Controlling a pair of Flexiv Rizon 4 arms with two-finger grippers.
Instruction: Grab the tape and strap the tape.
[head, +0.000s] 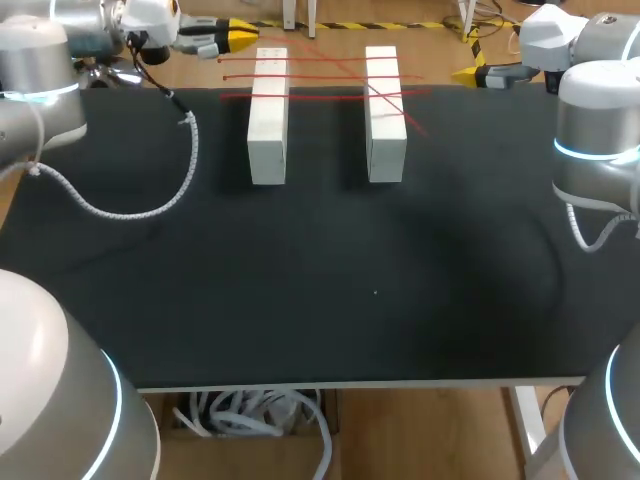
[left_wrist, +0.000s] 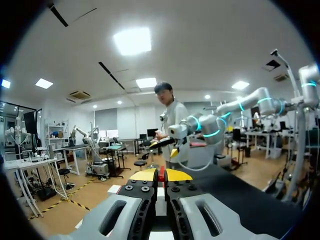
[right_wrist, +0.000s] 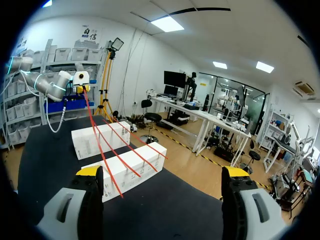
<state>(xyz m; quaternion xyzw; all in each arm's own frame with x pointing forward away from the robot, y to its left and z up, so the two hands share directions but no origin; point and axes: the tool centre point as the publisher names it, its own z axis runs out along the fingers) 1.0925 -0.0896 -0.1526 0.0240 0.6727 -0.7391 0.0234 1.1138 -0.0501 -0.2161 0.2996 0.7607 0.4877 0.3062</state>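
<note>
Tape strung across 2 blocks at far worktop edge, pinched in left claw, seemingly for tension; right claw wide.

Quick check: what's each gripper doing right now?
Left gripper: closed on the tape.
Right gripper: open, holding nothing.

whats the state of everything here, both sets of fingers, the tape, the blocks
left gripper: fingers shut on the thin red tape
right gripper: fingers wide open, nothing between them
thin red tape: stretched in several strands across both blocks
left white rectangular block: lying flat on the black table, tape over it
right white rectangular block: lying flat, apart from the left one, tape over it
</note>
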